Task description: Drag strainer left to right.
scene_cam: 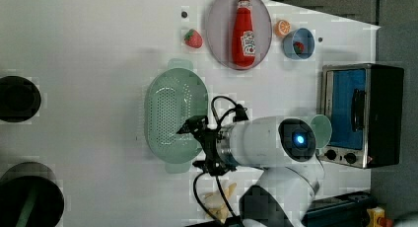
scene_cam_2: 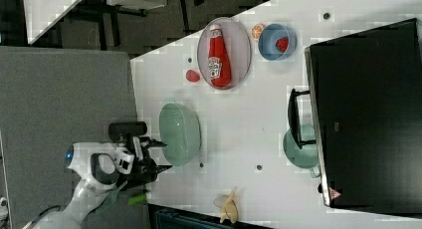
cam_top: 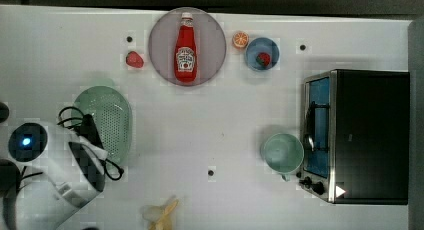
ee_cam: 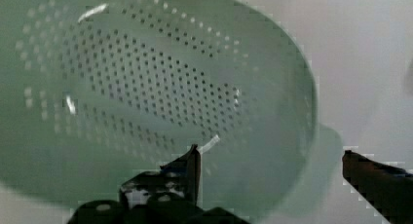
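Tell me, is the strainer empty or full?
Empty. The strainer shows only its bare perforated bottom in the wrist view, with nothing lying inside.

The strainer (cam_top: 107,117) is coloured pale green and dotted with tiny holes. A red bottle (cam_top: 185,49) is seen on a grey plate (cam_top: 212,45). A blue bowl (cam_top: 272,52) and a green cup (cam_top: 283,153) are seen on the white table (cam_top: 210,125).

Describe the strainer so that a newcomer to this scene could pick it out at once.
Start at the black toaster oven on the top view's right, then cross the white table to the top view's left, where the arm's open end effector hovers. The strainer lies there: a pale green oval bowl full of small holes, unlike the plain green cup beside the oven.
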Robot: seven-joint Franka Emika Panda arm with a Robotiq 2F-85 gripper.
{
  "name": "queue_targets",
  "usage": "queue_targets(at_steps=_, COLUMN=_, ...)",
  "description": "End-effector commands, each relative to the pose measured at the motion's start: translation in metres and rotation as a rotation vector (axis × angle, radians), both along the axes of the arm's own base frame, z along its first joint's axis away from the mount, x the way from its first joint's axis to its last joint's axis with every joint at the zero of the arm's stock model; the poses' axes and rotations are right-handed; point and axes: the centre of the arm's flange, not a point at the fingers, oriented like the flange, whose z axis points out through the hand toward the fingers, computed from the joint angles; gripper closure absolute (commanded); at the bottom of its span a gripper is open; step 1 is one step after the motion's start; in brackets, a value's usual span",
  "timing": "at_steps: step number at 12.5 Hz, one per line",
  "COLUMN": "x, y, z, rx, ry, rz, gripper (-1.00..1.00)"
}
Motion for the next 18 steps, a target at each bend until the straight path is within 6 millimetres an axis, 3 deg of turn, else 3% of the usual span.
queue_targets(at_steps=1, x=0.028, y=-0.013, z=-0.013, rx=0.019, ry=-0.046, rz=-0.272, gripper=-1.00)
queue_targets(at_steps=5, x=0.031, y=-0.019, z=-0.059, rx=0.013, ry=-0.051, rz=-0.284, gripper=-1.00)
queue_targets(at_steps=8, x=0.039, y=-0.034, z=-0.082, rx=0.020, ry=-0.051, rz=-0.320, gripper=-1.00)
queue_targets(at_steps=15, x=0.050, y=-0.066, z=-0.093, rx=-0.013, ry=-0.058, rz=-0.361, gripper=-1.00)
queue_targets(at_steps=18, x=0.054, y=-0.089, z=-0.088, rx=-0.030, ry=-0.071, rz=-0.379, gripper=-1.00)
